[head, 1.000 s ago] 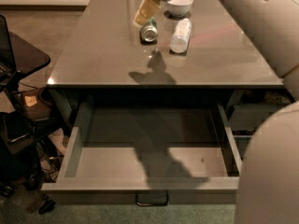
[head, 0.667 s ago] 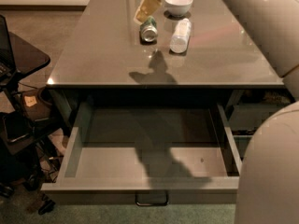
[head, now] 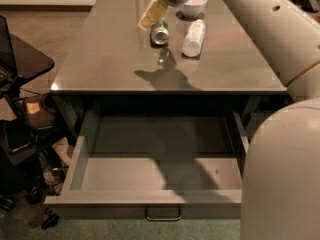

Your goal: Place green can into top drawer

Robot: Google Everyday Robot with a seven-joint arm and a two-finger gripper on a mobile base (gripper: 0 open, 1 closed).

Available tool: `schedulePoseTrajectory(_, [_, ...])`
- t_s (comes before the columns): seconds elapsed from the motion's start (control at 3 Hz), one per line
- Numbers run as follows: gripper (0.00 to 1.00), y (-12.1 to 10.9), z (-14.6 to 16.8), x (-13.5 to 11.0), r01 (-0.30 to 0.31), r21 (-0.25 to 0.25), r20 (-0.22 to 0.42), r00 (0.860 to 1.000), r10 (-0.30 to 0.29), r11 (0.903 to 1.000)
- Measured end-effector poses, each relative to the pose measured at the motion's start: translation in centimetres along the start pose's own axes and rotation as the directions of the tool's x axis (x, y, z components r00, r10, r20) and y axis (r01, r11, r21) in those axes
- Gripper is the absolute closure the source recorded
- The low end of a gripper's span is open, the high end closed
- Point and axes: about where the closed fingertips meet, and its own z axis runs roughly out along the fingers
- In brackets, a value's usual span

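The green can [head: 160,32] lies on its side on the grey tabletop [head: 110,59] near the far middle, its silver end facing the camera. My gripper [head: 151,13] hangs just above and to the left of the can, its pale fingers [head: 149,15] pointing down toward it. It holds nothing that I can see. The top drawer [head: 155,196] is pulled wide open below the table's front edge, with its thin metal pull handle [head: 163,215] at the front. Nothing lies inside it.
A white bottle [head: 193,37] lies on its side just right of the can. A white bowl [head: 193,5] stands behind it. My arm [head: 280,39] fills the right side. A black side stand with clutter [head: 20,99] is at the left.
The gripper has edged slightly closer to the can. The can, bottle, bowl and drawer have not moved.
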Motion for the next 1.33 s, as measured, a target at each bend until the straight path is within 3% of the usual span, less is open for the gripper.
schedulePoseTrajectory(0.33, [0.00, -0.6, 2.8, -0.5, -0.044, -0.011, 0.058, 0.997, 0.045, 0.9990])
schedulePoseTrajectory(1.0, [0.00, -0.4, 3.5, 0.1, -0.041, -0.012, 0.036, 0.999, 0.041, 0.9991])
schedulePoseTrajectory(1.33, [0.00, -0.8, 5.4, 3.1, -0.102, -0.010, -0.014, 0.995, 0.102, 0.9947])
